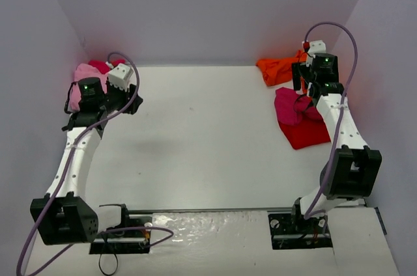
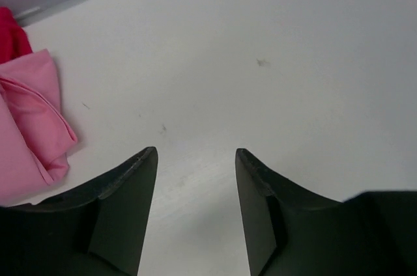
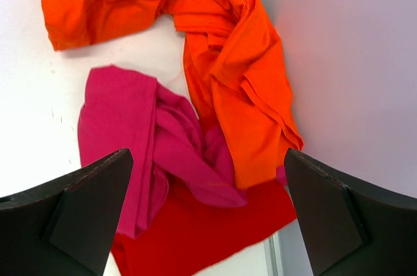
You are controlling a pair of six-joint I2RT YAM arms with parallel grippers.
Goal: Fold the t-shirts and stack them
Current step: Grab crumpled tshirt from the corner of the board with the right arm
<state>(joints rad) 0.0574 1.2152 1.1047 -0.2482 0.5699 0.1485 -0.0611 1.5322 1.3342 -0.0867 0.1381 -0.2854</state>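
Observation:
A light pink t-shirt (image 1: pixel 83 75) lies folded in the far left corner, with a red cloth (image 1: pixel 101 66) behind it. My left gripper (image 2: pixel 195 152) hovers just right of the pink t-shirt (image 2: pixel 29 126), open over bare table with nothing between its fingers. At the far right, an orange t-shirt (image 3: pixel 247 87), a crumpled magenta t-shirt (image 3: pixel 124 120) and a flat red t-shirt (image 3: pixel 195 237) overlap in a loose heap. My right gripper (image 3: pixel 207 152) hangs wide open above that heap, over the spot where magenta, orange and red meet, holding nothing.
The white table (image 1: pixel 202 139) is walled by pale panels at the back and both sides. The heap of orange (image 1: pixel 277 68), magenta (image 1: pixel 290 107) and red (image 1: pixel 309 134) cloth lies close to the right wall. Cables loop from both arms.

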